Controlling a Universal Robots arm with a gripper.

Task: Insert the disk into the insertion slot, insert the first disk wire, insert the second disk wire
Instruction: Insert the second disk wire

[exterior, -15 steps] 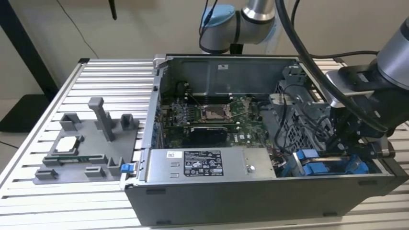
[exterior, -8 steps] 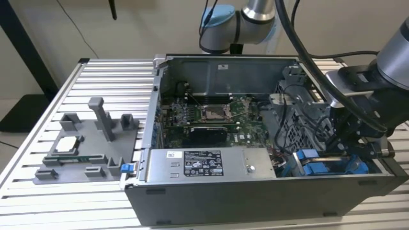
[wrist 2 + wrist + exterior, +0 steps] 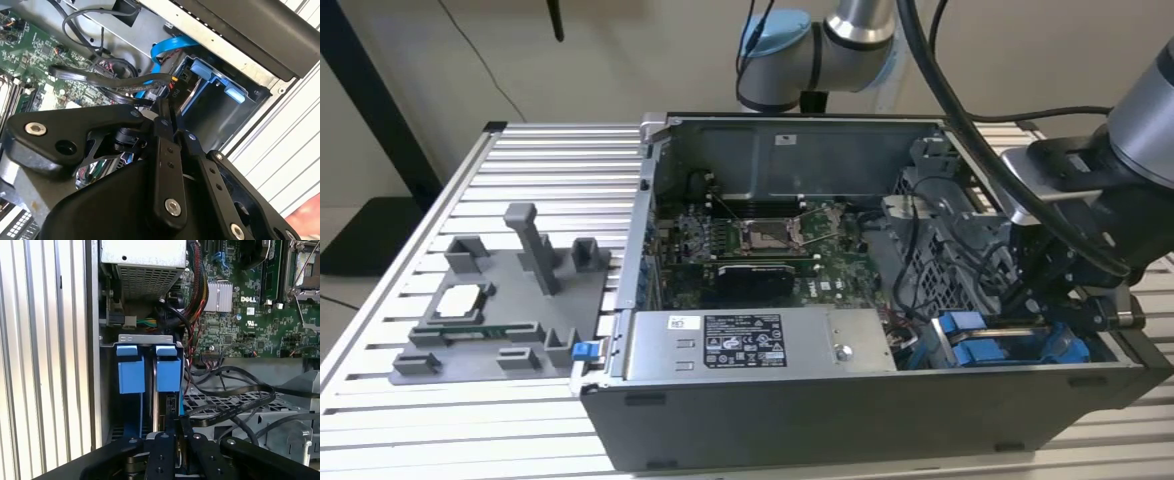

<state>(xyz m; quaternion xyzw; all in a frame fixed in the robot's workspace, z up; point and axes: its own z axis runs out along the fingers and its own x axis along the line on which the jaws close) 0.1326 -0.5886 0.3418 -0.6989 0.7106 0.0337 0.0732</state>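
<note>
Beside the grey perforated sheet metal, the silver-grey disk in its blue plastic carrier sits in the insertion slot, where the black gripper, fingers together, pinches something dark at its connector edge, presumably a wire being plugged.

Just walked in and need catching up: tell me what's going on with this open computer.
A robot arm is working inside an open computer case. Its gripper is down at the drive cage in the case's corner, over the blue-framed disk seated in a slot there. Loose black cables lie beside it.
</note>
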